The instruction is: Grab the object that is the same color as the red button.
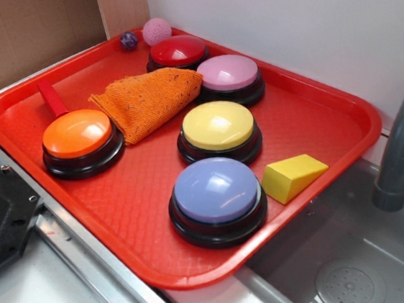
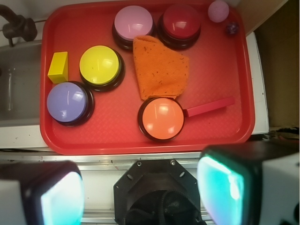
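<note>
A big red tray (image 1: 324, 92) holds everything. In it stand five dome buttons on black bases: the red button (image 2: 181, 21) at the far rim, a pink button (image 2: 133, 22) just beside it, a yellow button (image 2: 100, 65), a purple button (image 2: 67, 101) and an orange button (image 2: 161, 118) nearest the robot. A folded orange cloth (image 2: 159, 68) lies between the red and orange buttons, its edge touching the pink and red bases. The red block (image 2: 209, 107), a thin bar, lies flat with one end against the orange button's base and the other end pointing toward the tray's side rim. A yellow wedge (image 2: 58, 67) sits near the opposite rim, beside the yellow and purple buttons. A pink ball (image 2: 218, 11) and a small dark purple ball (image 2: 232, 28) rest in the far corner.

Bare tray floor lies around the bar on its outer sides and along the near rim. The claw (image 2: 140, 192) hangs outside the tray's near edge, spread wide, gripping nothing.
</note>
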Robot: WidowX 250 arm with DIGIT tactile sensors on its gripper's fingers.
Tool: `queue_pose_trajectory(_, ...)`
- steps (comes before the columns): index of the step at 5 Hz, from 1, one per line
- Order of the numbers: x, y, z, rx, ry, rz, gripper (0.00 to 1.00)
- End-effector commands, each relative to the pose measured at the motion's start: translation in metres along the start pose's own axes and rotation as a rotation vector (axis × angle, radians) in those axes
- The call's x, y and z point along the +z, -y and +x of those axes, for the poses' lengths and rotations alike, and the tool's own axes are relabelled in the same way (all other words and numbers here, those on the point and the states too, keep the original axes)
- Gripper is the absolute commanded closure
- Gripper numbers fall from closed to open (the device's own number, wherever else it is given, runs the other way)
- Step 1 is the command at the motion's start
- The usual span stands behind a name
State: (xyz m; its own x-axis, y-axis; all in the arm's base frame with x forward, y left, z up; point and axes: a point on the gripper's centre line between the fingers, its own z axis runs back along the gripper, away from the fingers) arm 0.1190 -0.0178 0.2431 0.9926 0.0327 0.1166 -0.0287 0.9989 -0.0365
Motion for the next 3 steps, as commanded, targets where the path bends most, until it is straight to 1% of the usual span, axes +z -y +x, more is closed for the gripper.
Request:
queue_pose_trajectory(1, 0.000, 0.000, 0.000, 0.000, 0.000, 0.000, 0.00)
queue_pose_trajectory(2, -0.012, -0.009, 0.009, 0.126, -0.007, -0.057, 0.00)
queue_pose_trajectory(3, -0.027, -0.023, 0.018, 0.307, 0.032, -0.017, 0.00)
